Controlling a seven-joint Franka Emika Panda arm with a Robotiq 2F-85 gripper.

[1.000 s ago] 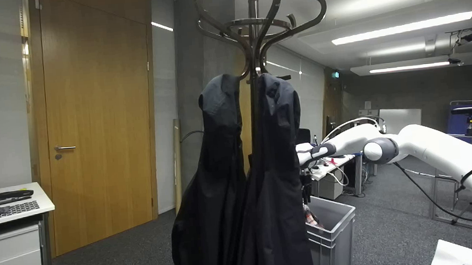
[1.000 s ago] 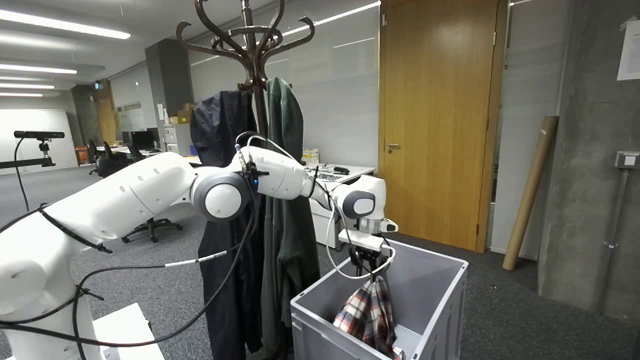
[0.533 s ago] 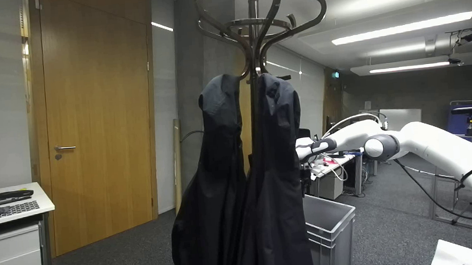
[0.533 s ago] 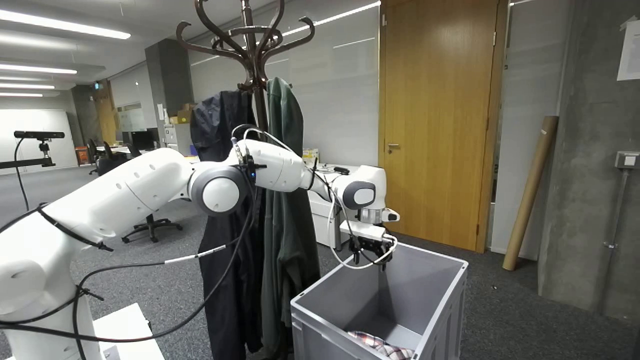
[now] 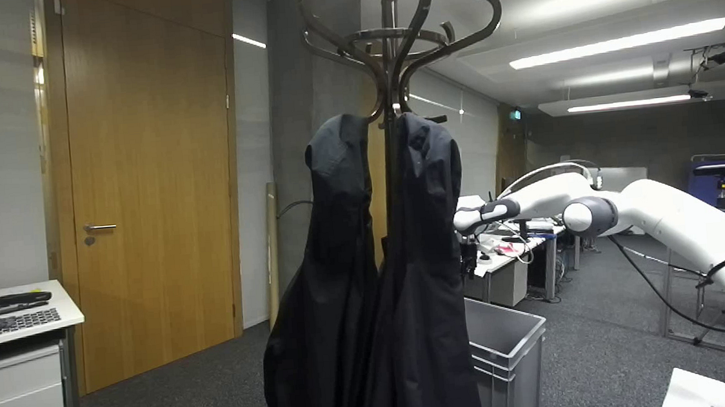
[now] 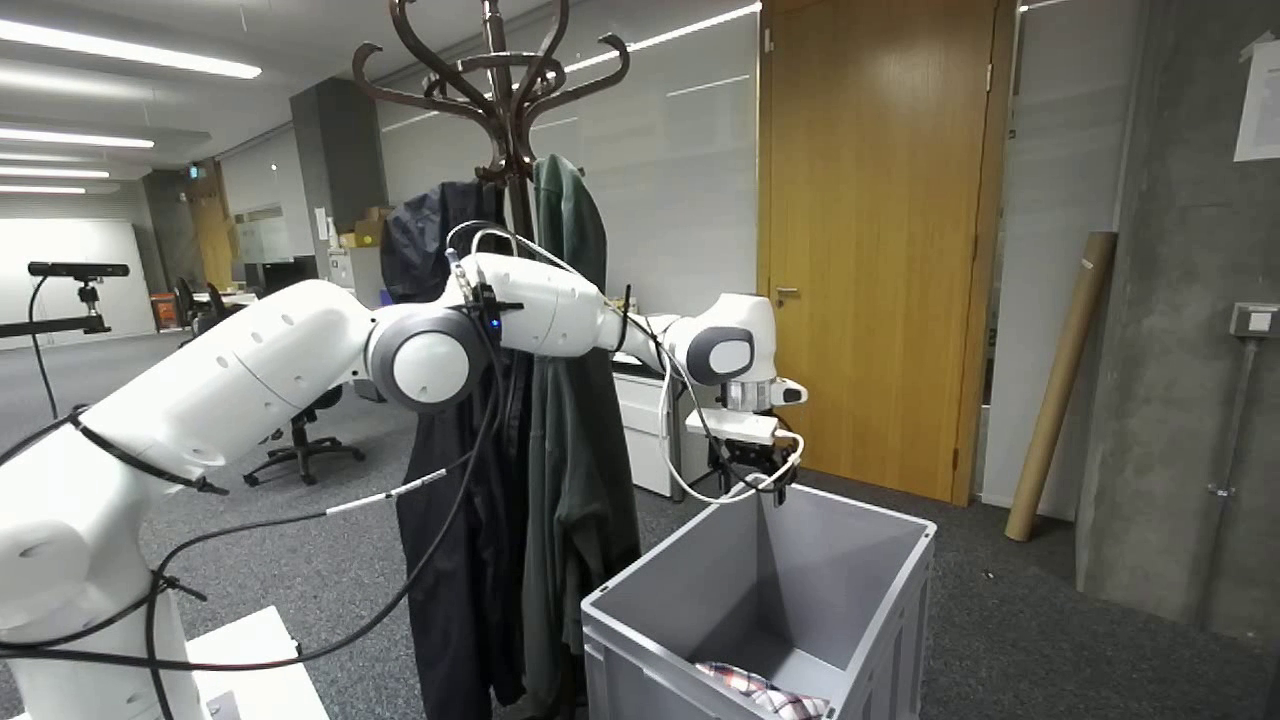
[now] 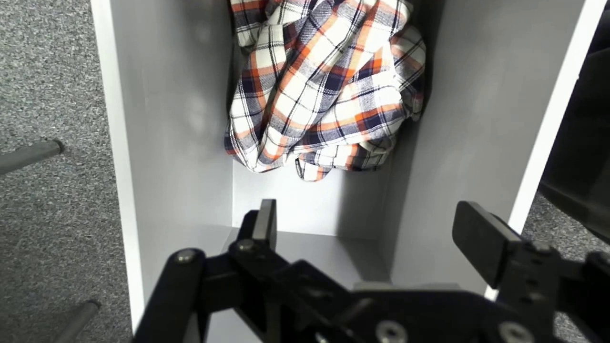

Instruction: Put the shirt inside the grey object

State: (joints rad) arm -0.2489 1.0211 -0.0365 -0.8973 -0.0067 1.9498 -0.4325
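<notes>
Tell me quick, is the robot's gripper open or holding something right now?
Gripper: open, holding nothing; the plaid shirt lies in the grey plastic bin.

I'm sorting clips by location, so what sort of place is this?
Probably an office, perhaps doubling as a robotics lab: there's a white desk, a wheeled chair and a robot arm.

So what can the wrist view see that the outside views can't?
Only the wrist view: the broad heap of red, white and navy plaid shirt.
Only the exterior views: the curvy dark brown coat rack, brown wooden door and white robot arm.
Shared: the grey rectangular plastic bin, grey carpet, open black fingers and, in an exterior view, a strip of shirt.
</notes>
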